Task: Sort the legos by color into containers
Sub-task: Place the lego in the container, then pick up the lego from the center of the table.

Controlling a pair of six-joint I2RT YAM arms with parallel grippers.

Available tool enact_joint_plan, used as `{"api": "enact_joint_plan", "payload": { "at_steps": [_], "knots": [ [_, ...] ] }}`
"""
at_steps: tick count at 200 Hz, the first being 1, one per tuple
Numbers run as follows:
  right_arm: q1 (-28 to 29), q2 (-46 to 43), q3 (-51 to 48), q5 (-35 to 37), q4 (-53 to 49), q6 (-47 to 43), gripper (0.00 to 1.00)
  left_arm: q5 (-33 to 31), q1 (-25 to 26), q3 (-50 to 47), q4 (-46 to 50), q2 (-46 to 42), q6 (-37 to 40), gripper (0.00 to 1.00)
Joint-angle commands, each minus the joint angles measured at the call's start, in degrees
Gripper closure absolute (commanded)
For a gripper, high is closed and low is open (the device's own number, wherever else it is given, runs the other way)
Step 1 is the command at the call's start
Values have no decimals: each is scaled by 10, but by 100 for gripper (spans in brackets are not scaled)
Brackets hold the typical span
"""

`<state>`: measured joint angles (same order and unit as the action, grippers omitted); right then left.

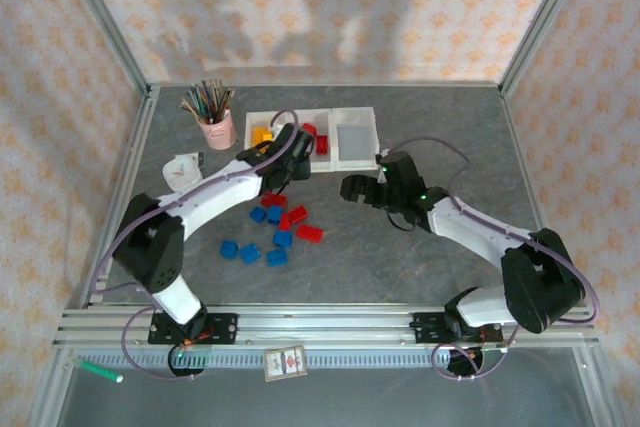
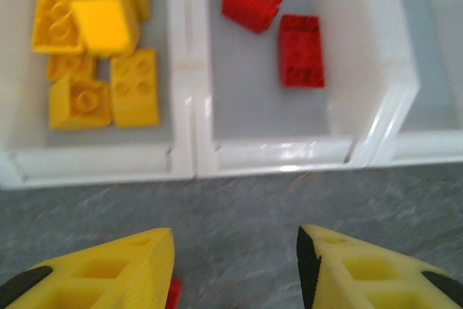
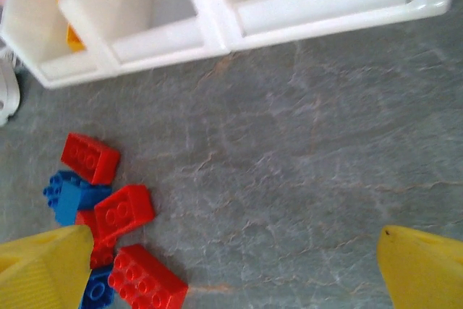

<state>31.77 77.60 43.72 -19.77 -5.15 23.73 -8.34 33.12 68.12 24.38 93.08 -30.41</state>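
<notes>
Nearby, pink cup of pencils [image 1: 219,132] just beside the containers [image 1: 357,160].

Row of containers [image 1: 355,137] behind, loose legos [image 1: 275,227] in front
The row stands by the table's [image 1: 400,257] far edge, a cup of pencils [image 1: 218,130] to its left; legos lie in its left and middle compartments, the rest on the table before it.

place: robot lab cell | cues: aluminium frame [image 1: 104,22], patterned backdrop [image 1: 320,17], mounting rail [image 1: 330,325]

pink cup of pencils [image 1: 218,131] | white object [image 1: 183,169] | green pen [image 1: 100,371] | card [image 1: 284,362]
</notes>
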Motion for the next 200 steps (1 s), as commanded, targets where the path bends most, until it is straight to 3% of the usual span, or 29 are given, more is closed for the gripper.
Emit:
{"api": "enact_joint_plan", "payload": {
  "at_steps": [1,57,114,159,200],
  "knots": [
    [26,-1,2,23,-22,-14,0,-7,-4,-63,-7,-34,-50,45],
    [50,17,0,35,-12,5,0,2,-24,-144,-51,-33,-74,34],
    [51,9,-5,48,-15,8,0,15,-40,-118,-50,28,13,15],
    [51,18,-1,44,-5,15,0,9,-56,-103,-49,54,44,13],
    [51,20,4,47,-11,13,0,50,-65,-95,-62,76,67,13]
  ]
}}
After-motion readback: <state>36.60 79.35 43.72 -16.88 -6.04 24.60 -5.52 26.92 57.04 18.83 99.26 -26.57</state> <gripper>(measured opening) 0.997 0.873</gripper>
